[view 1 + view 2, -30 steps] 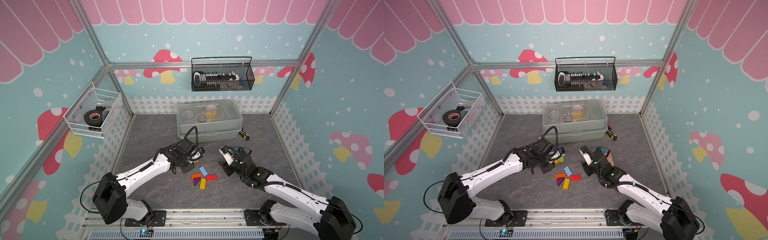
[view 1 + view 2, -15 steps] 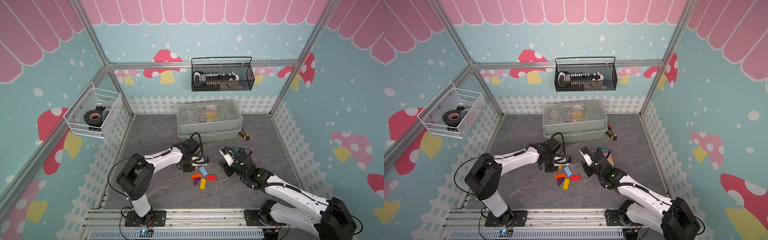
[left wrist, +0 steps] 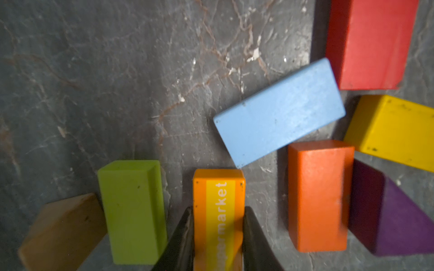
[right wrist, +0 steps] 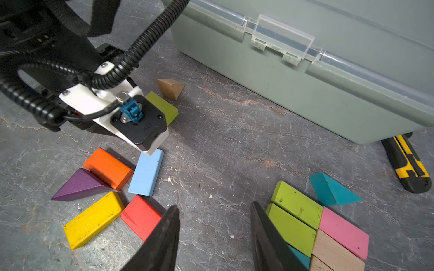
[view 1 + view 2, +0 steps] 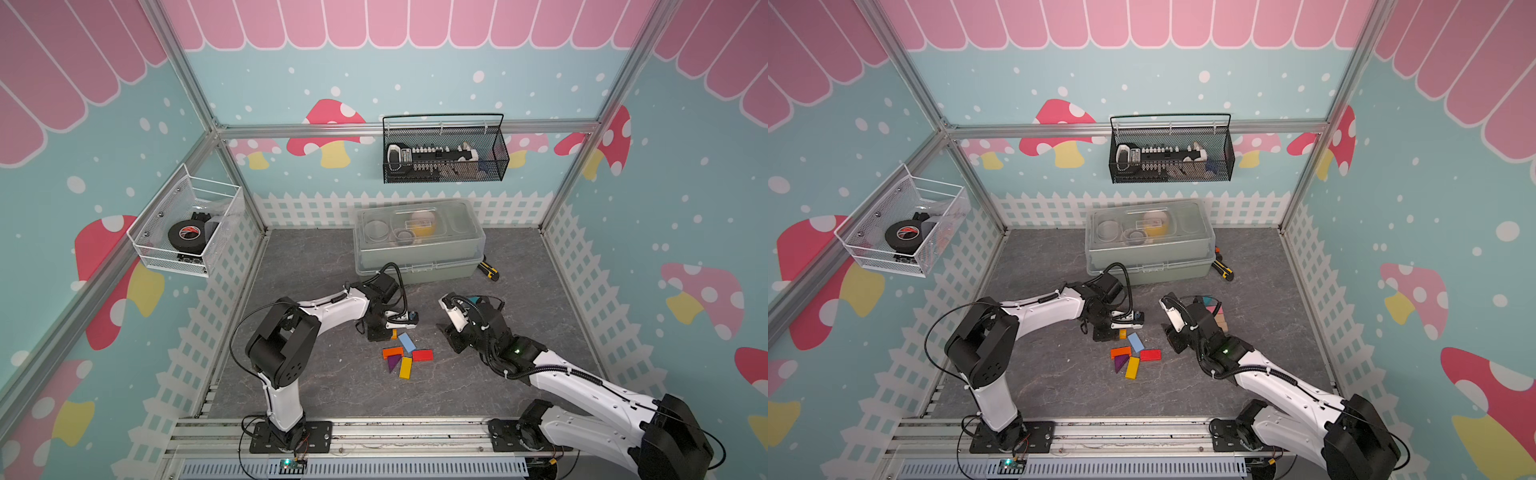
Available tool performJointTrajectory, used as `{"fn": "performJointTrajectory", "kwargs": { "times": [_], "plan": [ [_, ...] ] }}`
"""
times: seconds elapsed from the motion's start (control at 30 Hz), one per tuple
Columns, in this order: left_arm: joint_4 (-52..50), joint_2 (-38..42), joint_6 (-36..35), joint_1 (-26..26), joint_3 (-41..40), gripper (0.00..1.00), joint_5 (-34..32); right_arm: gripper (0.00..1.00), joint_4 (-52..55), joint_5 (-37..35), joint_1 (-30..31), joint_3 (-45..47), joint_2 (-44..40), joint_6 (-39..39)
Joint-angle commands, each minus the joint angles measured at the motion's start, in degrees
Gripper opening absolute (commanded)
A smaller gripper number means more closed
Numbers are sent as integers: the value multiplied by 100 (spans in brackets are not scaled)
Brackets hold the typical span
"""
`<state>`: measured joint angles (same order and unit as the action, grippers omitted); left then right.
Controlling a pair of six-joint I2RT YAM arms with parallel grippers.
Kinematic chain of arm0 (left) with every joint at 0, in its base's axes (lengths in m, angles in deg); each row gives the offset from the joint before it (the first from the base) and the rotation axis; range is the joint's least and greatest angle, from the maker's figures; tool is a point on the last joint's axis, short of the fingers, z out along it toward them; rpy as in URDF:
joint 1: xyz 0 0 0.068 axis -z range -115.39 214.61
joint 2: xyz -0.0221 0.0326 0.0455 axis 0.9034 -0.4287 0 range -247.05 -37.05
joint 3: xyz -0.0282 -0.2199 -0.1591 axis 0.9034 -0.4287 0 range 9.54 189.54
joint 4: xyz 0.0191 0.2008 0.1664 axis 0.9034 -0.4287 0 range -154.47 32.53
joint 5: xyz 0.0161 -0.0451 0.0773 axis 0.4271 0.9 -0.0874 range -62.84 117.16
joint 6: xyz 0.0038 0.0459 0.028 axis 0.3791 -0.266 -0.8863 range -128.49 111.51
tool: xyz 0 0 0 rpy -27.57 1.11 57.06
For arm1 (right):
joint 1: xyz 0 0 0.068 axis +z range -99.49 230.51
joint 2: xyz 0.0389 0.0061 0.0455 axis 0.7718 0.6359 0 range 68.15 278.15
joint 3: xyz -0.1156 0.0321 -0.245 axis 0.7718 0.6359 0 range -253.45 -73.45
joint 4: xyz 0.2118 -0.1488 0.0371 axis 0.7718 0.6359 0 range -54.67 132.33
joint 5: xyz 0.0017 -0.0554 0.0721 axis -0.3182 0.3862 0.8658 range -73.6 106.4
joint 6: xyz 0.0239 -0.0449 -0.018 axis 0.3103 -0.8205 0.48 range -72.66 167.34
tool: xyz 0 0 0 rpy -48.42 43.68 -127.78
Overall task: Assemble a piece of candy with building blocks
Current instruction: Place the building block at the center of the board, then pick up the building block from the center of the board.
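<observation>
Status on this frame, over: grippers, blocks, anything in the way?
Left gripper shut on orange labelled block. Right gripper open, empty. Blue block corner close to the held block; green block alongside.

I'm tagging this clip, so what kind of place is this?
Probably a robot lab's enclosed test cell, decorated like a playroom: aluminium frame, mushroom-print walls, robot arms bolted to a base rail.
</observation>
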<state>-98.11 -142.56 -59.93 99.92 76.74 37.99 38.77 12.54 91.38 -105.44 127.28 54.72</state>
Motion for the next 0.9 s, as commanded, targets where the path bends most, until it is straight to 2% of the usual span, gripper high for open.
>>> {"fn": "performJointTrajectory", "kwargs": {
  "times": [0.0, 0.27, 0.4, 0.57, 0.7, 0.77, 0.87],
  "plan": [
    [-25, -135, -157, -43, 200, 23, 277, 49, -15, -5, -23, 86, -40, 42],
    [39, -169, -140, -66, 148, 36, 187, 49, 2, 23, -25, 80, -38, 55],
    [133, -91, -138, -76, 68, 54, 143, 50, 26, 8, -26, 74, -34, 92],
    [157, 163, -71, -90, 32, 56, 130, 51, 41, 99, -25, 39, 36, 139],
    [163, 803, 128, -94, -28, 56, 57, 51, 125, 283, -25, -56, 110, 281],
    [152, 1234, 367, -87, -65, 55, -129, 52, 141, 707, -26, -115, 177, 147],
    [97, 2014, 1143, -98, -42, 54, -726, 52, 214, 1016, -26, -280, 393, 301]
  ]
}}
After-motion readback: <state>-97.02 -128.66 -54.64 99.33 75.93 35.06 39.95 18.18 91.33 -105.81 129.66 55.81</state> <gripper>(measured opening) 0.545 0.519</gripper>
